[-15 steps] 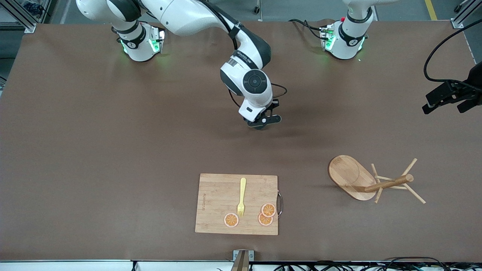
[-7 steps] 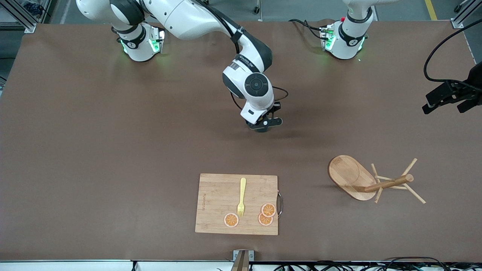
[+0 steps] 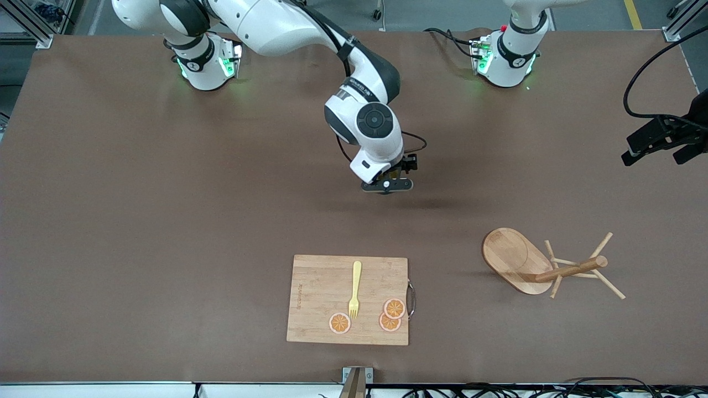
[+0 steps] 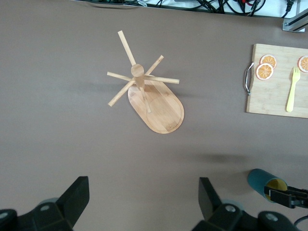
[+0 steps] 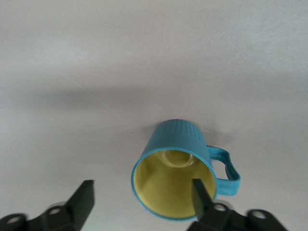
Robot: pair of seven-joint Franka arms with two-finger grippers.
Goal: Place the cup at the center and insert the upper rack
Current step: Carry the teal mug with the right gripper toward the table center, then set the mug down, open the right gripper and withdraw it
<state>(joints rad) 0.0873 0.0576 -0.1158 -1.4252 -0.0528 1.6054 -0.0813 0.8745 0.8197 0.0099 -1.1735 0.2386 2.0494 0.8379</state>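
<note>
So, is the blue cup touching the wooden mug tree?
Apart. The left wrist view shows the cup and the mug tree with a wide stretch of bare table between them.

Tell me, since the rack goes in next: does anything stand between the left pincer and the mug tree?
Nothing visible does: only bare table lies between the open left pincer and the mug tree.

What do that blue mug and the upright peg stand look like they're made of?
The cup looks like plastic or glazed ceramic, I can't tell which: ribbed teal outside, smooth pale yellow inside with a soft sheen. The upper rack, standing upright, looks like light bamboo or wood: grain lines show on its oval base, with a matte, unpainted finish.
</note>
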